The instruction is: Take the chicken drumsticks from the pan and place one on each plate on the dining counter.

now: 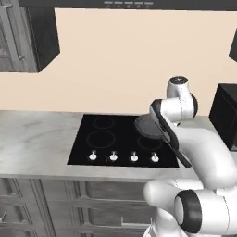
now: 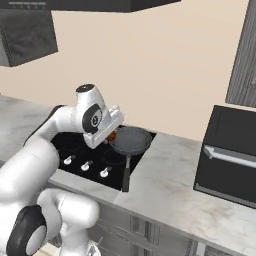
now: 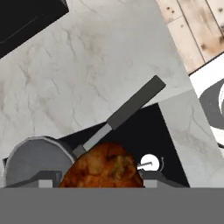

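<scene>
**Drumstick lifted above the pan**

The gripper is clamped on a chicken drumstick (golden-brown, plump end up close), held above the cooktop just beside the pan, whose black handle reaches over the marbled worktop.

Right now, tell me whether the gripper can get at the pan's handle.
Likely not to grasp it: the pan's handle lies uncovered close by, but the gripper appears shut on a chicken drumstick.
</scene>
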